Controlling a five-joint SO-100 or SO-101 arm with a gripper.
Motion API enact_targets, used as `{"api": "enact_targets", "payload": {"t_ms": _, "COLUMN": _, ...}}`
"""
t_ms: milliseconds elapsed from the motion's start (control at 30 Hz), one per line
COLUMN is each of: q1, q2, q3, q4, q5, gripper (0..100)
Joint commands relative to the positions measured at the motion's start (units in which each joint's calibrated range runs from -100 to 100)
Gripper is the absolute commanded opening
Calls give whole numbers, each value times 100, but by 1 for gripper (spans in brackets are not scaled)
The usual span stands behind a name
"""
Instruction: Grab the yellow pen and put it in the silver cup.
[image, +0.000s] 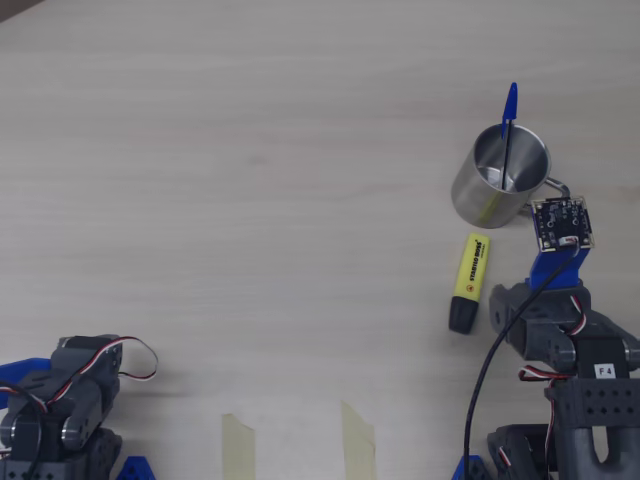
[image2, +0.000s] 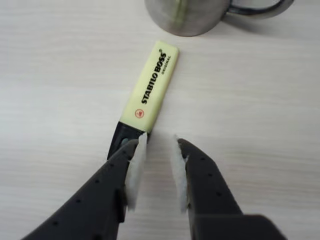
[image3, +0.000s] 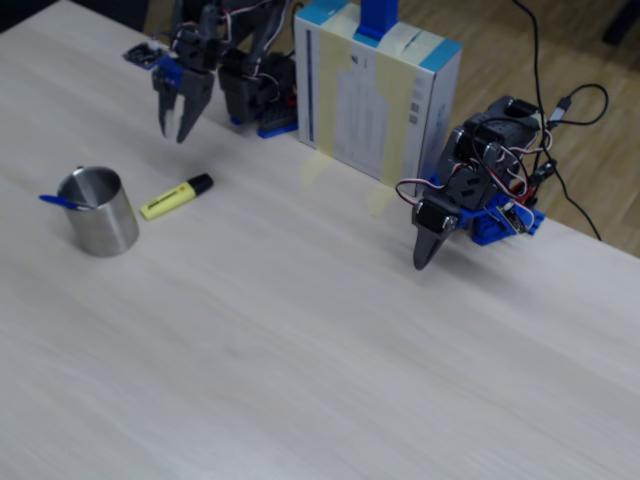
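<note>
While the gripper (image2: 157, 142) hangs just above the table (image: 250, 150), I read its jaws as parted and empty: in the wrist view the two white pads (image2: 136, 167) stand apart with bare wood between them, nothing clamped.

Fig. notes, wrist view: the yellow pen (image2: 152, 85) lies flat on the table, black cap end toward me, far end pointing at the silver cup (image2: 185, 17). The left pad sits at or right beside the cap end; contact vs. near miss, I cannot tell. The pen body lies up and left of the gap, not inside it.

Overhead view: the pen (image: 469, 275) rests near the cup (image: 500, 180), apart from it, just left of the arm. A blue ballpoint (image: 509, 110) already stands in the cup, leaning over the rim. A second arm (image: 60, 400) sits idle at lower left, well apart.

Fixed view: gripper (image3: 180, 125) is raised behind the pen (image3: 172, 198); cup (image3: 98, 212) at left, handle hidden.

Step, in my judgement: approach, grasp not yet made.

Risks from here:
- Jaws offset to the right of the pen. Closing now would likely pinch air or nudge the cap sideways, spinning the pen.
- Descending as is, the left finger could land on the cap and skid it away.
- Grasp at the cap end only is off balance; the pen may droop or slip during lift.
- At the drop, the ballpoint narrows the opening; the pen could catch on it or on the rim, or tip the cup.
</note>
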Motion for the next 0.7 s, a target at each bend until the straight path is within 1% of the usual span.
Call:
{"api": "enact_targets", "payload": {"t_ms": 0, "q1": -44, "q2": 333, "q3": -346, "q4": -341, "q5": -112, "gripper": 10}}
{"api": "enact_targets", "payload": {"t_ms": 233, "q1": -359, "q2": 856, "q3": -355, "q4": -994, "q5": -473, "gripper": 10}}
{"api": "enact_targets", "payload": {"t_ms": 667, "q1": -828, "q2": 1470, "q3": -346, "q4": -1766, "q5": -995, "gripper": 11}}
